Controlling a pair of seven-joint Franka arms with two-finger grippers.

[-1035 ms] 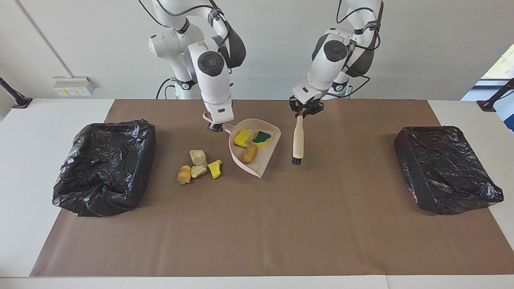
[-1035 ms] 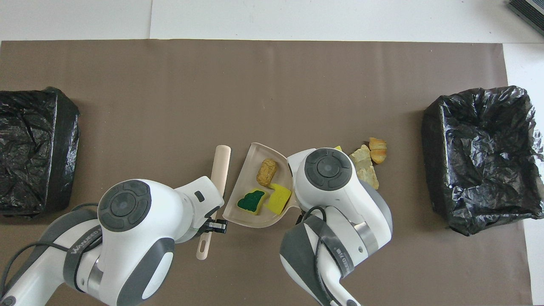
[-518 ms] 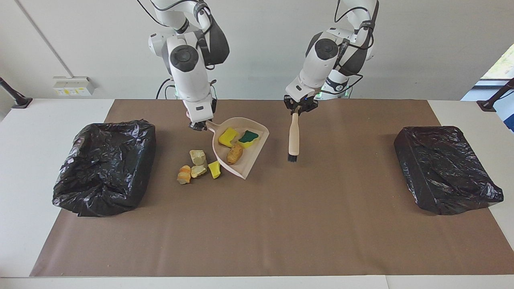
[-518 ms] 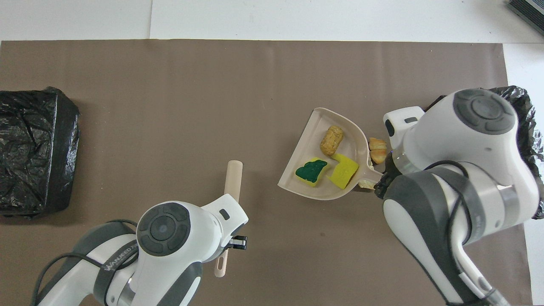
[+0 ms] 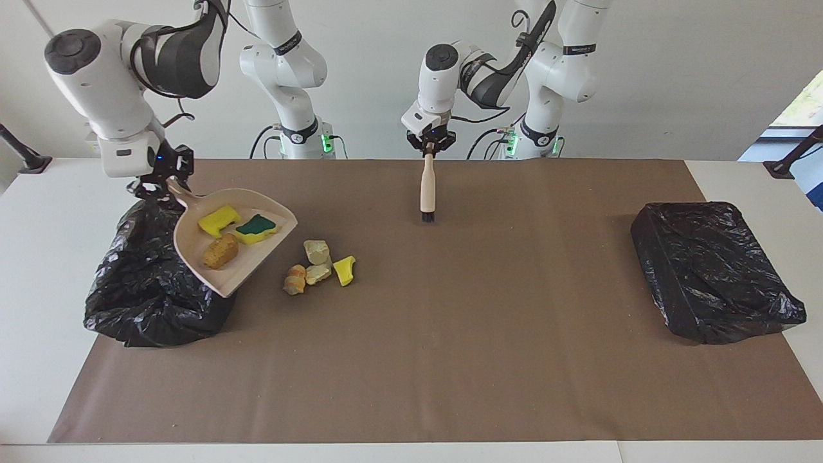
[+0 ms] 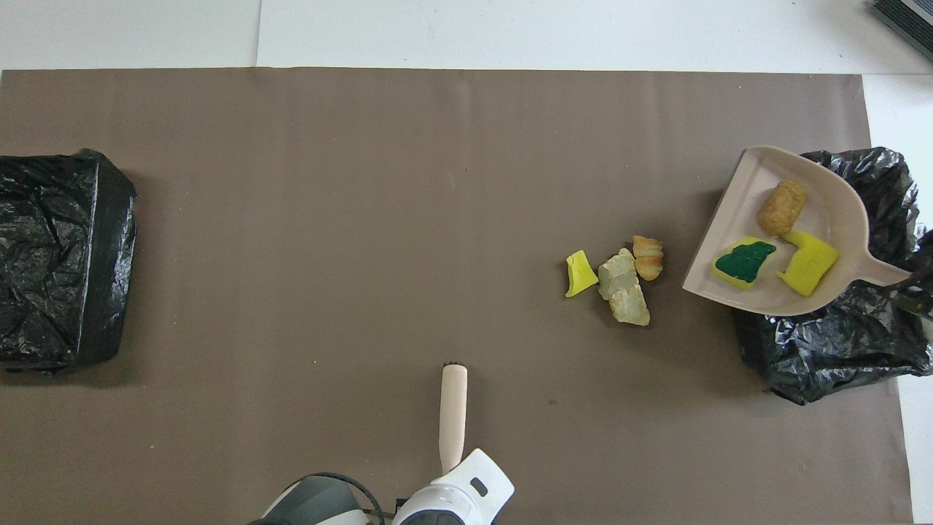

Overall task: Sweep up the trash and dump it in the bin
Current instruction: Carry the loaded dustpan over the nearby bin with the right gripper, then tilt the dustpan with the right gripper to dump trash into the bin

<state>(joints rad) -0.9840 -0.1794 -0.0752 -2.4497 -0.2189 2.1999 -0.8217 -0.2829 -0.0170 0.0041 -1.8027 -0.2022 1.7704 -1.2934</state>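
Observation:
My right gripper (image 5: 157, 185) is shut on the handle of the pale pink dustpan (image 5: 251, 267) (image 6: 838, 211) and holds it in the air, roughly level. It hangs over the edge of the black-lined bin (image 5: 148, 302) (image 6: 838, 350) at the right arm's end. In the pan lie a yellow sponge piece (image 5: 218, 220) (image 6: 807, 261), a green-topped sponge (image 5: 256, 226) (image 6: 742, 262) and a brown bread-like chunk (image 5: 220, 251) (image 6: 781, 208). Several trash scraps (image 5: 318, 263) (image 6: 619, 275) remain on the mat beside the bin. My left gripper (image 5: 429, 145) is shut on a wooden brush (image 5: 427, 190) (image 6: 453, 412), bristles hanging down.
A second black-lined bin (image 5: 714, 270) (image 6: 58, 255) stands at the left arm's end of the table. A brown mat (image 5: 450, 360) (image 6: 364, 182) covers most of the white table.
The right arm has carried the loaded dustpan from the middle of the table to above the bin at its end. The left arm has drawn the brush back toward the robots.

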